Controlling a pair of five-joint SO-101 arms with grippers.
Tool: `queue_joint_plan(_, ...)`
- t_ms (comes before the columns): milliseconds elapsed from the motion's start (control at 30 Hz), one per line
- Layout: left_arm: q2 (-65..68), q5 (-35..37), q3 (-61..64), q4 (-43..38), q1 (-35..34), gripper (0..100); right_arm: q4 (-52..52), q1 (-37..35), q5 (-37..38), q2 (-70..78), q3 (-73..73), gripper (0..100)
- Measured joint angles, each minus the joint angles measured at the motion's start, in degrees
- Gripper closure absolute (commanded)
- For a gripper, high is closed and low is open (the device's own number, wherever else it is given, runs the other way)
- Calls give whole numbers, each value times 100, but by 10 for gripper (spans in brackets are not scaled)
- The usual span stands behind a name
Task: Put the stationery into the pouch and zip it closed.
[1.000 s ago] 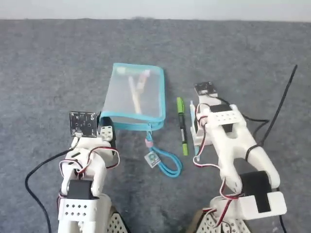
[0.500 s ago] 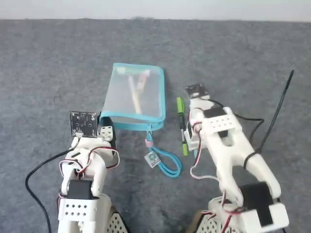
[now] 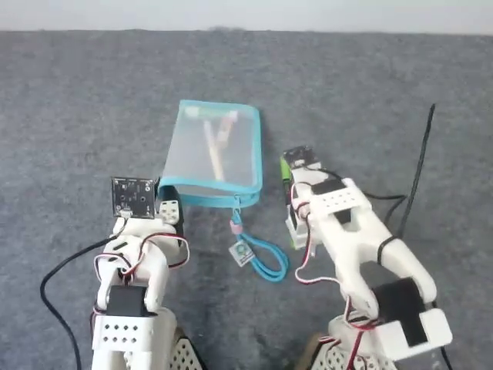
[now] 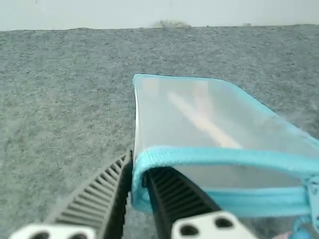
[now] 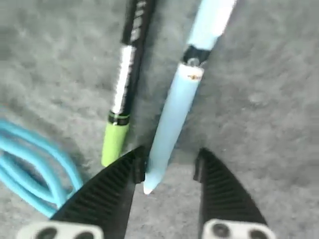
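A: Left pincer (image 4: 137,168)?
B: Clamped on the pouch (image 3: 217,154) rim at its near corner. Pouch lies on the counter (image 3: 92,92).
A: Right pincer (image 5: 168,158)?
B: Open, nothing held. Blue pen (image 5: 175,107) tip lies between its fingers, green pen (image 5: 123,84) just beside it.

Marker (image 5: 123,84) just beside pen (image 5: 177,107), both right of pouch (image 3: 219,154); lanyard (image 3: 266,258) before pouch

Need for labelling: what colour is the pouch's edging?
The edging is turquoise, clearest in the left wrist view.
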Motion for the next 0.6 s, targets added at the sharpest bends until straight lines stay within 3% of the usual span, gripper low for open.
queue_joint_plan(300,0,0,0,0,0,987,352,686,0,97,-273,991)
queue_joint_plan(600,0,-18,246,-343,352,987,1855,958,958,-2013,-563,991)
